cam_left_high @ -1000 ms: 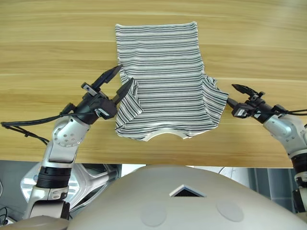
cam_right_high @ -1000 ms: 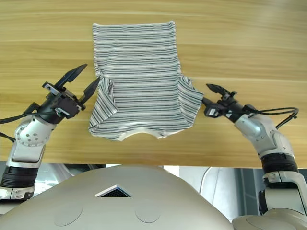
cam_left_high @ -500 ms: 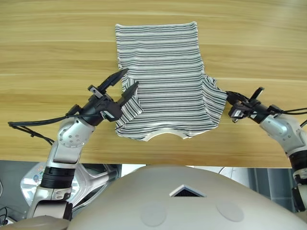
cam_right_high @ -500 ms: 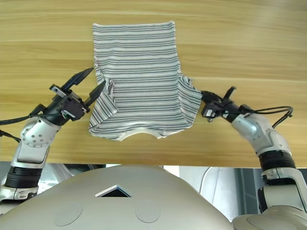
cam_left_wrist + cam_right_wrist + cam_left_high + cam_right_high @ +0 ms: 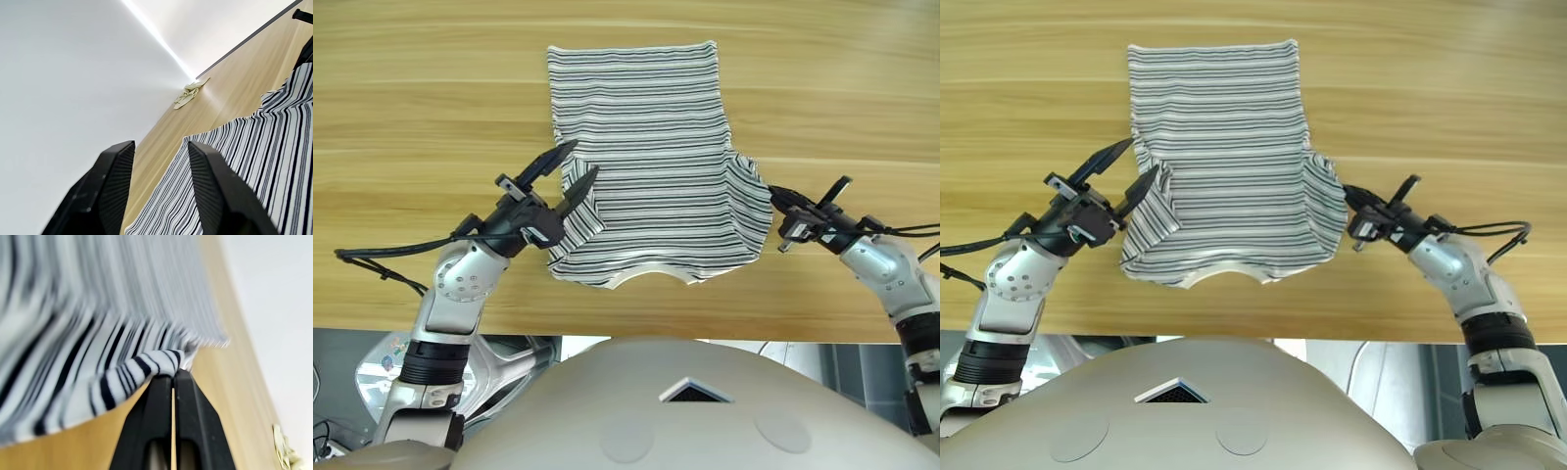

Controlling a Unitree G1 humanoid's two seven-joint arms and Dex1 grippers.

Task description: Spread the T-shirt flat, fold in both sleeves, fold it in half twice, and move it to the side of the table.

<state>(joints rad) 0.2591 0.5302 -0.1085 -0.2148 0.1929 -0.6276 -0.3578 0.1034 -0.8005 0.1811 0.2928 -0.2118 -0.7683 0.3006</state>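
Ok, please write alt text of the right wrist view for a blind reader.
The right tool, shut, pinches a fold at the edge of the striped T-shirt. The wooden table lies under the cloth.

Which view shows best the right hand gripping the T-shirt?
The right wrist view: the right hand is shut on a fold of the T-shirt. The eye views show it small, at the T-shirt's edge.
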